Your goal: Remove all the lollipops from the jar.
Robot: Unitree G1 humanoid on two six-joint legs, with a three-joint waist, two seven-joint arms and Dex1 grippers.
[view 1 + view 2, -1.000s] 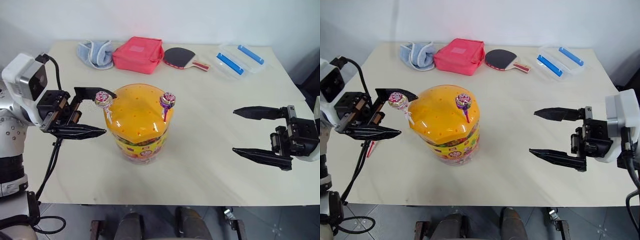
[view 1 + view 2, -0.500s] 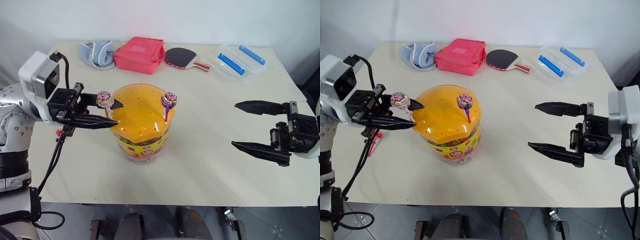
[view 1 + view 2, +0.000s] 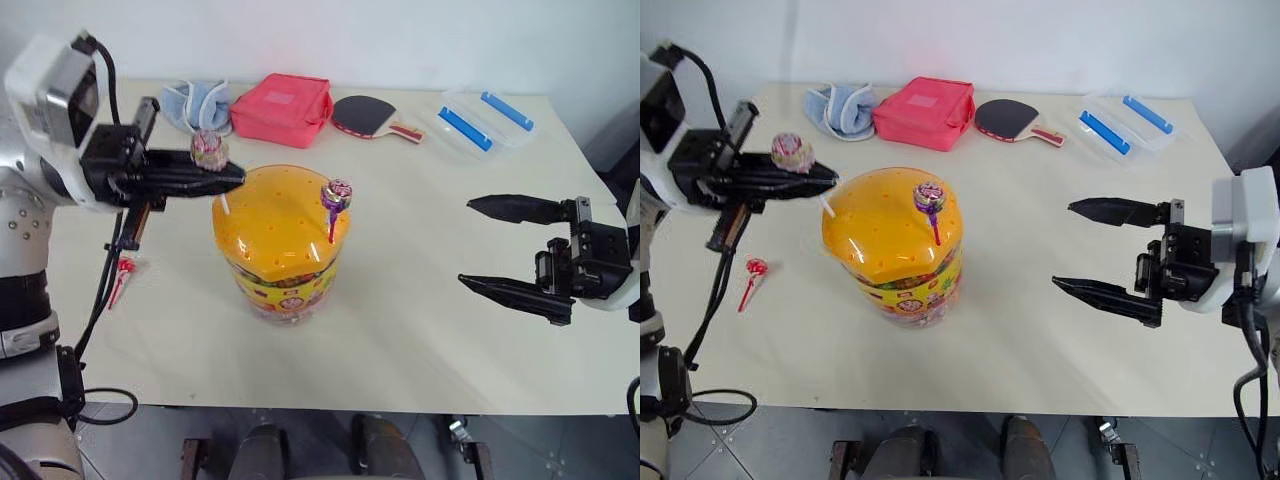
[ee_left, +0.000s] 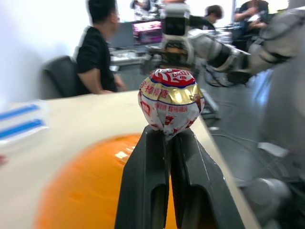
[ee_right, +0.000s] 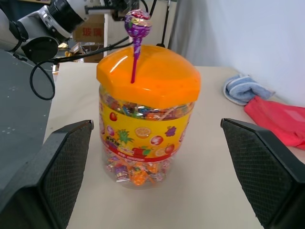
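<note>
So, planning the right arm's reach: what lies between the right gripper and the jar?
Bare tabletop between the open right gripper and the jar, per the right eye view.

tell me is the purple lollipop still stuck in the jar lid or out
In. The purple lollipop stands upright with its stick planted in the jar's orange lid, clear of both grippers.

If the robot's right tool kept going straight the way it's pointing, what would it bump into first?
Probably the jar. The open right tool points across the table straight at it, with bare tabletop between. Its fingers stand wide, so the jar might slip between them.
</note>
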